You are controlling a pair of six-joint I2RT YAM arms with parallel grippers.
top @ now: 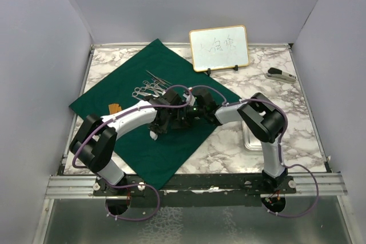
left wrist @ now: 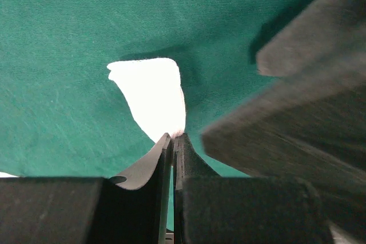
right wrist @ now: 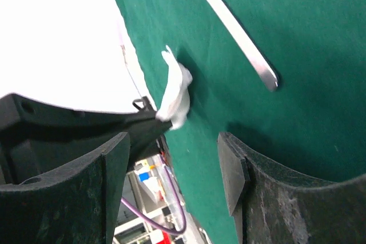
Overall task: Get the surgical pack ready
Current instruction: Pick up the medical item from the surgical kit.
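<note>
Marble-patterned tabletop (top: 274, 101) between grey walls carries the dark green cloth sheet (top: 114, 92), and both pincers meet over its middle. The left pincer (left wrist: 173, 136) is pressed together on the corner of a white gauze square (left wrist: 150, 92), which reaches out beyond its tips over the cloth. The right pincer (right wrist: 174, 150) stands wide apart just beside it, holding nothing, with the gauze just ahead of one finger (right wrist: 114, 164). Silver scissor-like instruments (top: 150, 88) lie on the cloth beyond both pincers. The steel tray (top: 250, 138) sits on bare table behind the right pincer, partly under that arm. A gold-framed whiteboard (top: 219, 48) stands well beyond them.
</note>
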